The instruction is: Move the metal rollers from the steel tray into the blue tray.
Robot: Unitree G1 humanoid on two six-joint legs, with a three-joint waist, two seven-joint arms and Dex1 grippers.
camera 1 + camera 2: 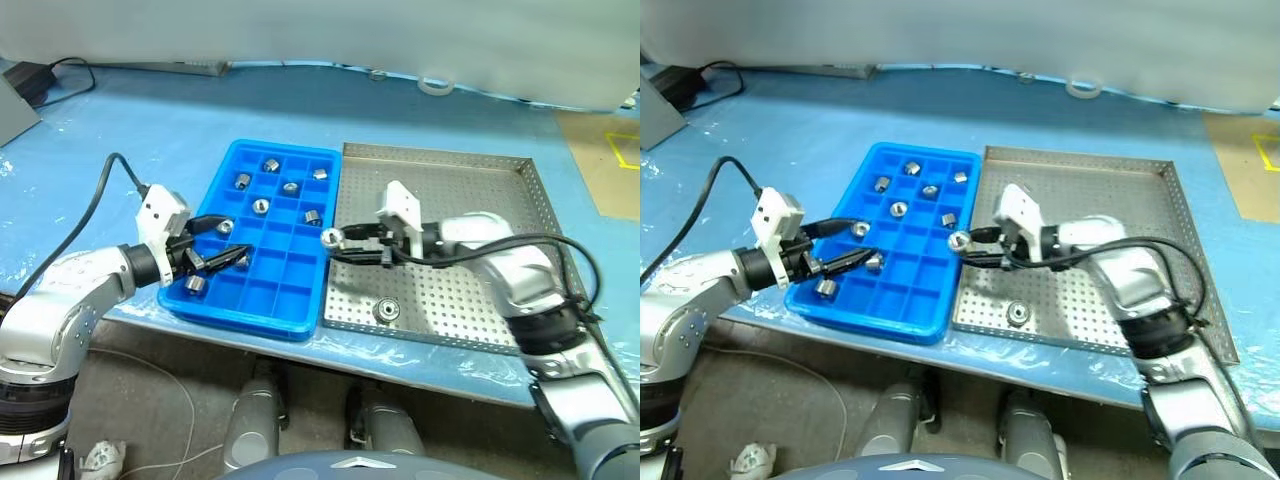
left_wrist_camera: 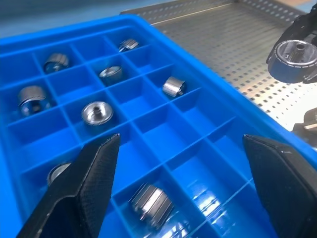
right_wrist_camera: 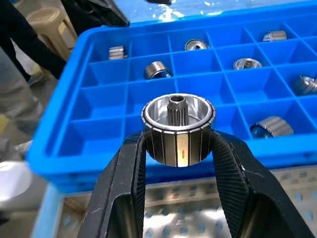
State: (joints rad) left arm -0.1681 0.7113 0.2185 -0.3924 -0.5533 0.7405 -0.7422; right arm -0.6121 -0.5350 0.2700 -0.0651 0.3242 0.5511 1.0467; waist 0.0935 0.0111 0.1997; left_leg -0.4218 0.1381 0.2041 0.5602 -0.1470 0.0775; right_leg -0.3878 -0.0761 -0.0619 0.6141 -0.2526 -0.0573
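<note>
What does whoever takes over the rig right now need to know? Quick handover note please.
Right gripper: shut on one metal roller, held at the blue tray's edge beside the steel tray.
Left gripper: open, empty, over the blue tray's near cells.
Done: nine or so rollers sit in blue tray compartments.
Left: place the held roller in a free cell; then fetch the last roller lying on the steel tray.

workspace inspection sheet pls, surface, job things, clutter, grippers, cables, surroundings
surface: pale blue table sheet
job's things: blue tray holds about nine metal rollers; steel tray has one roller left on its floor
clutter: white tape ring at the far edge
grippers: left gripper open over the blue tray; right gripper shut on a held roller at the trays' shared edge
cables: black cable on the left arm; another at the far left corner
surroundings: brown floor patch, yellow marking
</note>
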